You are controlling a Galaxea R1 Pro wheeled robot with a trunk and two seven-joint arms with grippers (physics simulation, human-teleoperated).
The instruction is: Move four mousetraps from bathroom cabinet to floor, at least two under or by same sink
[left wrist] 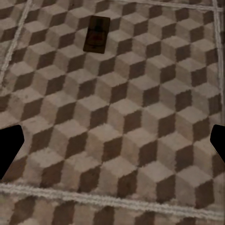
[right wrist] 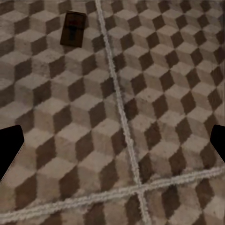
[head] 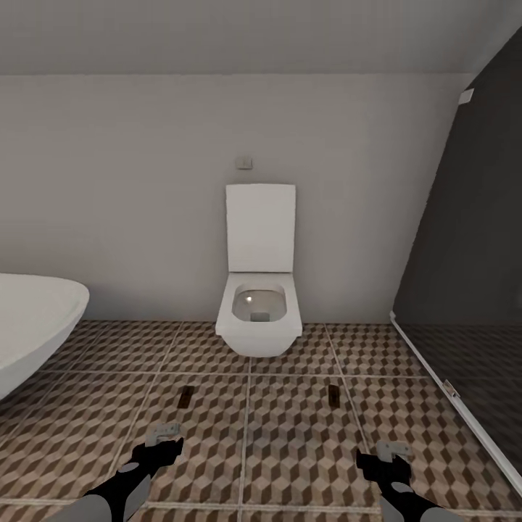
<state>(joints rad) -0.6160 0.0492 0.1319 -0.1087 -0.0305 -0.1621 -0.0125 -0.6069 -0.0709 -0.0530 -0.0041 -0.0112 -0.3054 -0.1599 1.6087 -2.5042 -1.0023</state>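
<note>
- Lying flat on the bathroom floor (head: 290, 435), the left mousetrap (head: 185, 397) sits just ahead of the left gripper (head: 165, 435), whose jaws stand spread with nothing between them.
- Judging by looks, each trap is a light, stiff little board; taking it by the long edges should keep clear of the spring wire, which could snap.
- A toilet (head: 259, 319) stands between and beyond both traps; a bathtub (head: 32, 319) is cut off at the left edge.
- The right mousetrap (head: 333, 395) lies ahead of the right gripper (head: 391, 453), likewise released and empty.
- Wire and red mark blur in the wrist views (left wrist: 96, 34) (right wrist: 73, 29).
</note>
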